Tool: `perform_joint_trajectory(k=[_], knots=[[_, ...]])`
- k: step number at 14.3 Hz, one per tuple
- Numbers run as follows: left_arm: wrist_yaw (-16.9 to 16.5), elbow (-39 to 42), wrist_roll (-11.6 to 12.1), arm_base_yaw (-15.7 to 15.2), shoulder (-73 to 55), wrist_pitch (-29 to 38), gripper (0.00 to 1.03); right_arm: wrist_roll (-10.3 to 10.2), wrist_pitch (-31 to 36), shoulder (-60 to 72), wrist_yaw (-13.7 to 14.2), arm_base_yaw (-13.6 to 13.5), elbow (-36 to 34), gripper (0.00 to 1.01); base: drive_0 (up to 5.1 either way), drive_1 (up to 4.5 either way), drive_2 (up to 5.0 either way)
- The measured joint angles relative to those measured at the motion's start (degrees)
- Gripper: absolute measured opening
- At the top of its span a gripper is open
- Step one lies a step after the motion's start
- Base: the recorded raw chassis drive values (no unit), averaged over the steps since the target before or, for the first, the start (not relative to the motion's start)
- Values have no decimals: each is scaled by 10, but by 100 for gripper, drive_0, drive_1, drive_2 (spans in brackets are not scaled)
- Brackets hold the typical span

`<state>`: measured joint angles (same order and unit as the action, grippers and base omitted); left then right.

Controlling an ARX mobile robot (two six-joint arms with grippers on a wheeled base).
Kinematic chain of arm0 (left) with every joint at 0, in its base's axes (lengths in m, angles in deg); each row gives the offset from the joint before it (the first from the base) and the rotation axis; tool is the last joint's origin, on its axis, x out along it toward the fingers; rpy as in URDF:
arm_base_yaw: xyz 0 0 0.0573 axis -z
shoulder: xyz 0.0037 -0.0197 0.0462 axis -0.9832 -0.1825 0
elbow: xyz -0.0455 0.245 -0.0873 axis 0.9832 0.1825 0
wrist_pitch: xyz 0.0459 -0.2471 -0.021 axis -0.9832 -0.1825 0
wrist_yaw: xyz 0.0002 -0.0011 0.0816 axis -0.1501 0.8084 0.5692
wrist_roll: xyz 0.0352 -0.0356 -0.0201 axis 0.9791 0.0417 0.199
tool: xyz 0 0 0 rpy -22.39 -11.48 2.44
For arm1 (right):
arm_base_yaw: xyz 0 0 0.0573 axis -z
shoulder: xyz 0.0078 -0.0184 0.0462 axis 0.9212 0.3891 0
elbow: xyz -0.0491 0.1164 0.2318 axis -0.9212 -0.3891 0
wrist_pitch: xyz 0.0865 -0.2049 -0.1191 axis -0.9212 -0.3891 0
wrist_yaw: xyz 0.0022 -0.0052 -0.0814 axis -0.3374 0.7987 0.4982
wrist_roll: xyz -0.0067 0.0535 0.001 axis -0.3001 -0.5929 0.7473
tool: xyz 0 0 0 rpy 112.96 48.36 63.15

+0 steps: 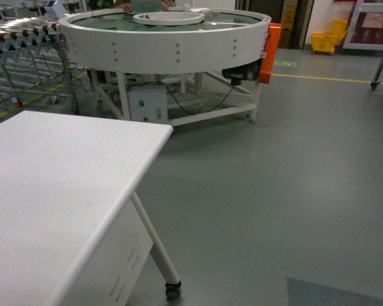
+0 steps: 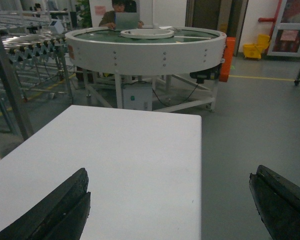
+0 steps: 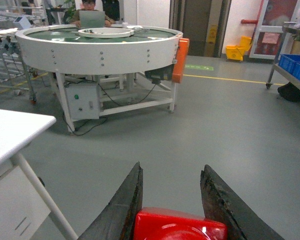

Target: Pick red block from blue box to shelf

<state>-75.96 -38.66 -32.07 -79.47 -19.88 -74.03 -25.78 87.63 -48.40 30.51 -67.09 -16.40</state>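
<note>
In the right wrist view the red block sits glossy between the two dark fingers of my right gripper, which is shut on it and hangs above bare grey floor. My left gripper is open wide over the white table with nothing between its fingers. The shelf, a steel rack with roller rails, stands at the far left, also in the left wrist view. Blue boxes are at the far right of the right wrist view. Neither gripper shows in the head view.
A white table fills the lower left, with a castor leg. Beyond it stands a round white conveyor table with an orange guard. A person with a laptop sits behind it. Deep-blue crates stand far right, a yellow mop bucket beyond.
</note>
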Motion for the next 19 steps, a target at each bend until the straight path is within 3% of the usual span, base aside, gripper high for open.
perform_joint_trajectory(k=[11,19], knots=[[0,0,0,0,0,0,98,0,0,0,0,0,0,28,-35,397,-467],[0,0,0,0,0,-2,98,0,2,0,0,0,0,28,-168,264,-600]])
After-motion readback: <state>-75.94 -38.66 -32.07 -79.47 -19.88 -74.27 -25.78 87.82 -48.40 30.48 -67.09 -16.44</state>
